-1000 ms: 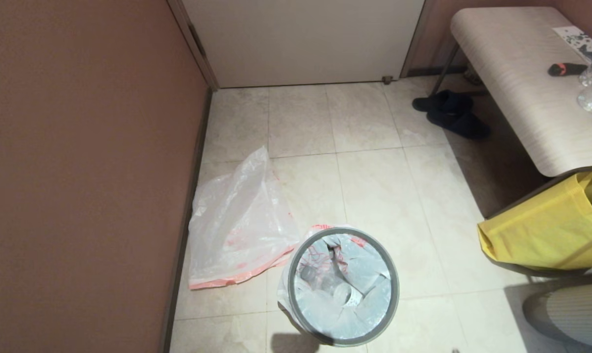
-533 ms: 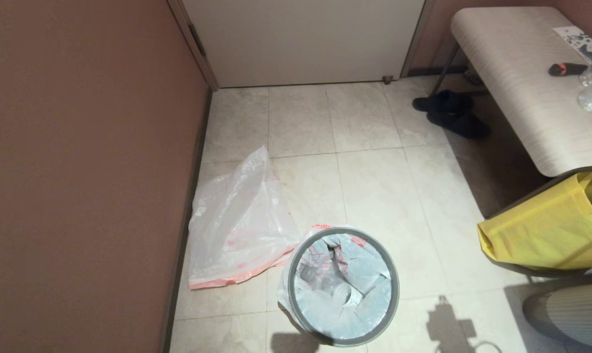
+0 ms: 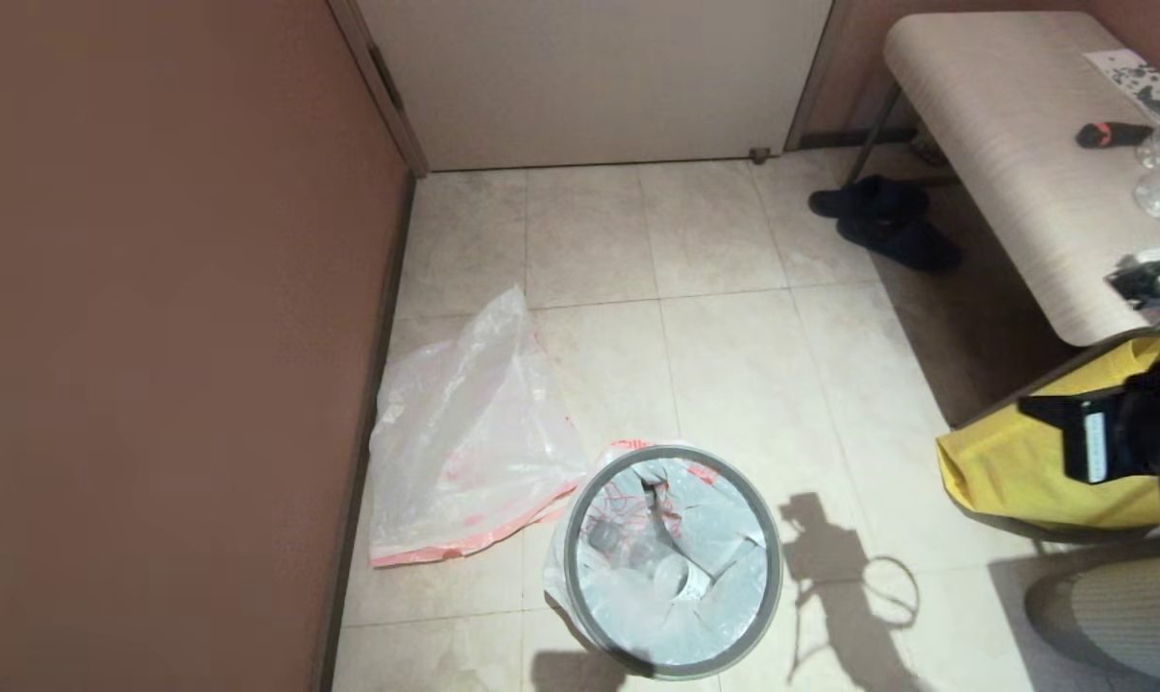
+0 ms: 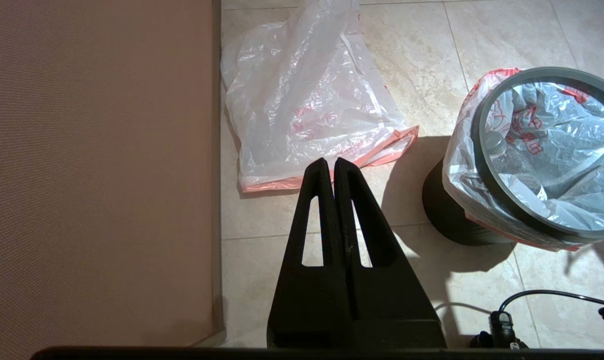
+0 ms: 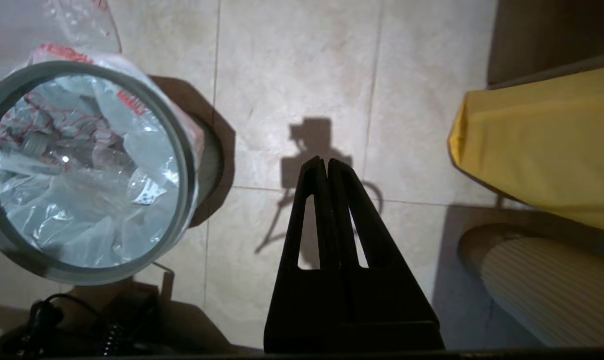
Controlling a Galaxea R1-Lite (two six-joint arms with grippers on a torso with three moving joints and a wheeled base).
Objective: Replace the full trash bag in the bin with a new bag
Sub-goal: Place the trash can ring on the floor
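Observation:
The bin [image 3: 569, 562] is a small black wastebasket with a grey ring rim, standing on the tiled floor near the front. The full trash bag [image 3: 671, 567] lines it, its pink-red rim folded over the outside, with crumpled paper and a clear bottle inside. The new bag [image 3: 464, 442] lies limp and flat on the floor between the bin and the brown wall. My left gripper [image 4: 330, 162] hangs shut and empty above the floor, just short of the new bag's [image 4: 307, 105] pink band. My right gripper [image 5: 327, 162] is shut and empty above bare tiles, between the bin [image 5: 184, 165] and a yellow bag.
A big yellow bag [image 3: 1050, 461] hangs under the pale table [image 3: 1002, 144] at the right. Dark slippers [image 3: 887, 226] lie by the table leg. A brown wall [image 3: 157, 336] closes the left side and a white door [image 3: 589, 77] the back. A grey ribbed object [image 3: 1118, 615] sits at the front right.
My right arm has come down into the head view at the right edge, in front of the yellow bag. Its shadow has moved up the floor toward the bin. The bags and bin have not moved.

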